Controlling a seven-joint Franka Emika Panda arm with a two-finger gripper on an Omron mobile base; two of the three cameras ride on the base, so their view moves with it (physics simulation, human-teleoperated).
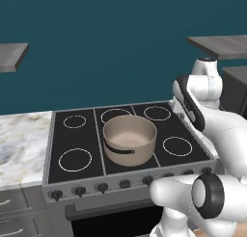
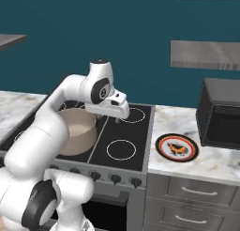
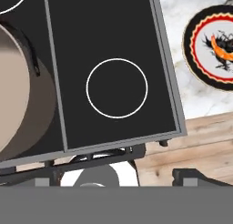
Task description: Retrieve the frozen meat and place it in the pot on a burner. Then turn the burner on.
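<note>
Black glass makes up the flat stove top [image 1: 87,135], marked with white burner rings and framed in grey metal, with a row of dark round knobs [image 1: 79,190] along its front edge. On the middle of this stove top sits the large round beige-tan pot [image 1: 129,138] with straight sides, a dark band and a dark handle facing the front; it stands upright over the central burners, and nothing shows inside it from the left base view. White-and-grey marbled bench [image 1: 21,139] runs to the left of the stove, and the same marbled bench carries on at the right, where a round red-rimmed white plate with dark and orange marks [image 2: 176,148] lies flat near the stove's edge. Beside the plate, further right, stands a dark boxy microwave [image 2: 220,115]. A deep teal wall [image 2: 140,42] rises behind everything, with grey shelves [image 2: 206,55] fixed to it, and grey drawers with pale handles [image 2: 199,192] sit under the right bench. Pale wooden floor [image 3: 200,150] shows below the stove front in the hand view. The white arm's hand [image 2: 116,113] hangs above the stove's right half, just right of the pot; I cannot tell whether its fingers are apart or together.
</note>
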